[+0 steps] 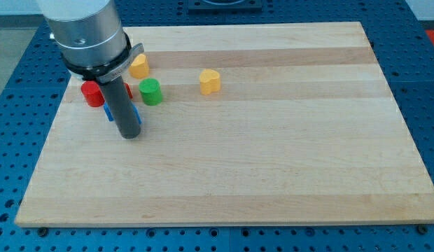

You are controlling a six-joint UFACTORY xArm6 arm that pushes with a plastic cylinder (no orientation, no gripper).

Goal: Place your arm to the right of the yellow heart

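Observation:
The yellow heart point(210, 81) lies on the wooden board point(273, 161) in the upper middle-left. My tip point(130, 135) rests on the board well to the left of and below the heart, apart from it. A second yellow block point(138, 66) lies up and left of the heart, next to the arm's body. A green cylinder point(150, 92) stands just up and right of my rod. A blue block point(136, 112) is mostly hidden behind the rod. A red cylinder point(92, 94) stands to the rod's left. Another red block point(127, 89) peeks out behind the rod.
The arm's large grey body point(87, 35) covers the board's upper left corner. A blue perforated table point(420, 84) surrounds the board on all sides.

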